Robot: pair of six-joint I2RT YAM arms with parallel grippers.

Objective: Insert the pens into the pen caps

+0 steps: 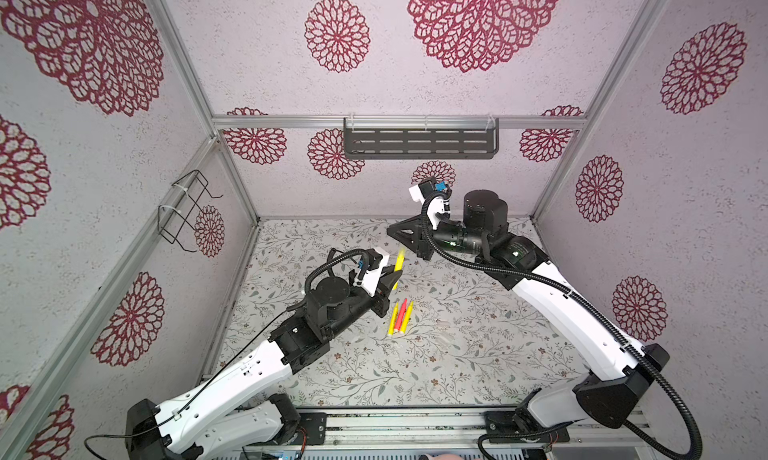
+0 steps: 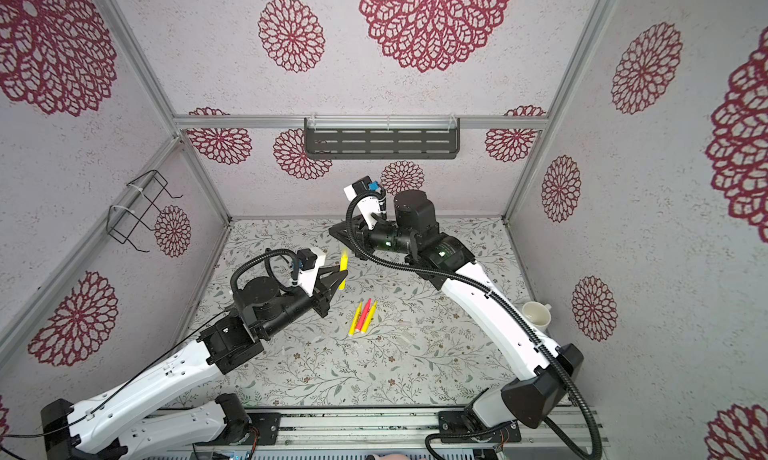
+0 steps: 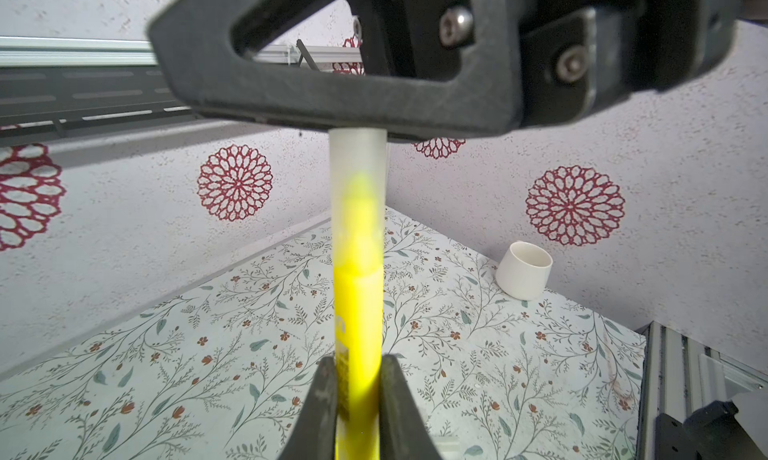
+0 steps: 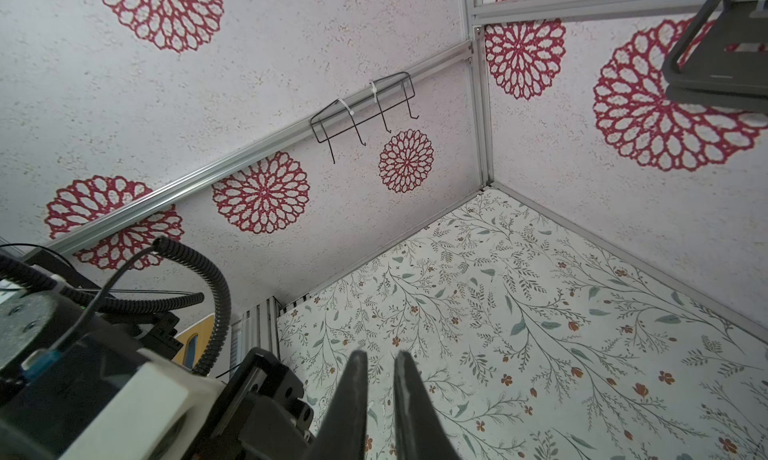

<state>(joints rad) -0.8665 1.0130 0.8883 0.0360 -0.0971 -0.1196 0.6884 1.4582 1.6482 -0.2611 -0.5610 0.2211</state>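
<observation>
My left gripper (image 1: pixel 398 276) (image 3: pixel 358 360) is shut on a yellow pen (image 1: pixel 400 265) (image 2: pixel 343 265) (image 3: pixel 359 312), which it holds above the table. A clear pen cap (image 3: pixel 358 179) covers the pen's tip. Its far end sits right under a finger of my right gripper (image 1: pixel 389 231) (image 2: pixel 331 231). I cannot tell whether they touch. In the right wrist view the right gripper (image 4: pixel 380 356) is partly open with nothing between its fingers. Two more yellow pens (image 1: pixel 393 319) (image 1: pixel 408 316) and a red pen (image 1: pixel 402 314) lie side by side on the table. Faint clear caps (image 2: pixel 405 324) (image 2: pixel 409 336) lie to their right.
A white cup (image 2: pixel 536 312) (image 3: pixel 523 271) stands at the right wall, behind the right arm. A black shelf (image 1: pixel 419 142) hangs on the back wall and a wire rack (image 1: pixel 187 213) on the left wall. A metal rail (image 1: pixel 415 424) runs along the table's front edge.
</observation>
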